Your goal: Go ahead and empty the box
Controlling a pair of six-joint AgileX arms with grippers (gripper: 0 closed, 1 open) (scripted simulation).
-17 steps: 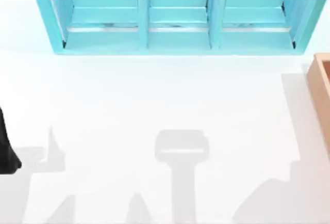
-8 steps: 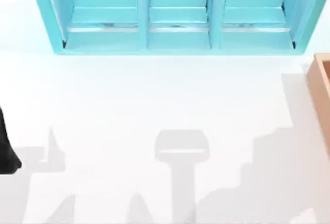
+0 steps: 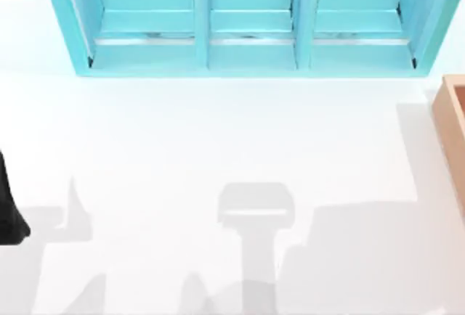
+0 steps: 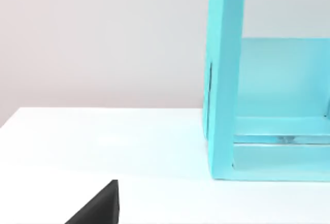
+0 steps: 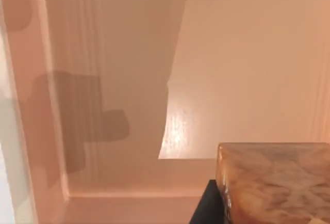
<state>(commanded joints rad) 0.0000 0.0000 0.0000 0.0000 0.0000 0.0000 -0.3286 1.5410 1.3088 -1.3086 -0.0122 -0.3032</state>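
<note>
The box (image 3: 452, 123) sits at the worktop's (image 3: 218, 141) right edge, near the cyan cabinet (image 3: 247, 21). My right gripper holds a glossy brown package. Left arm (image 3: 9, 213) rests at the left edge; I cannot tell its finger state.

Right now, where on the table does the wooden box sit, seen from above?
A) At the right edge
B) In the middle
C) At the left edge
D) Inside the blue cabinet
A: the top view shows the box at the table's right edge, cut off by the picture's border, below and to the right of the cabinet.
</note>
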